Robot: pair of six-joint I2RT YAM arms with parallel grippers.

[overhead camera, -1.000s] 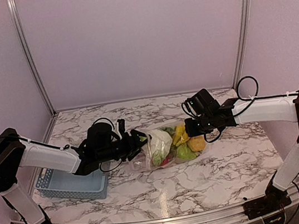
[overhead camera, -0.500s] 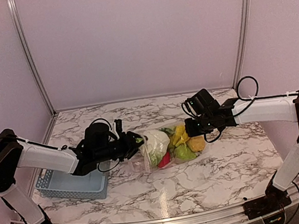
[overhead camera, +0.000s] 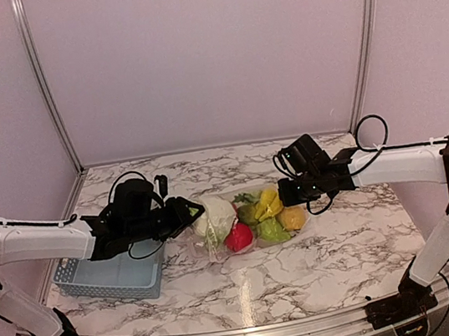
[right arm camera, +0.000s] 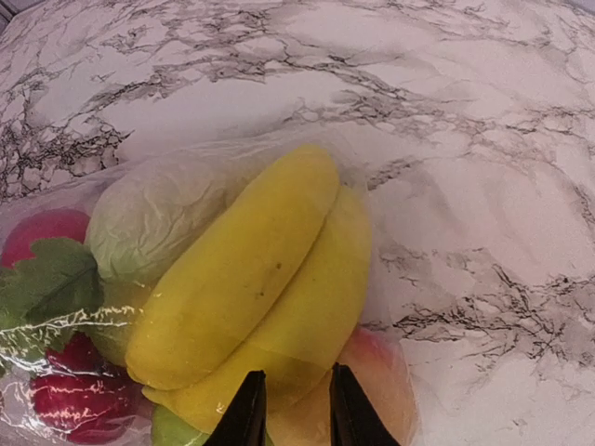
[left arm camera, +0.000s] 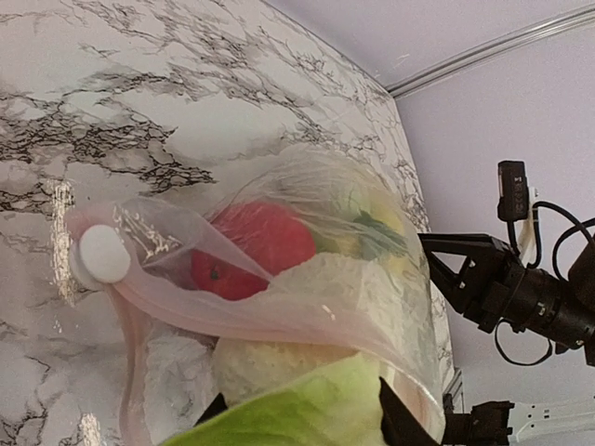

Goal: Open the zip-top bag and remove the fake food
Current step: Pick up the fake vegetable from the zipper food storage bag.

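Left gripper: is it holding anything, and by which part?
Yes: the left gripper clamps the cabbage by its green leafy end, at the bag's open mouth.

We cannot tell whether the left gripper pinches the zip-top bag; the cabbage inside it, cropped below, hides the fingertips.

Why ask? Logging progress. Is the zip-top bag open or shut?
Open: the zip-top bag has its pink zip strip gaping wide, cabbage at the mouth.
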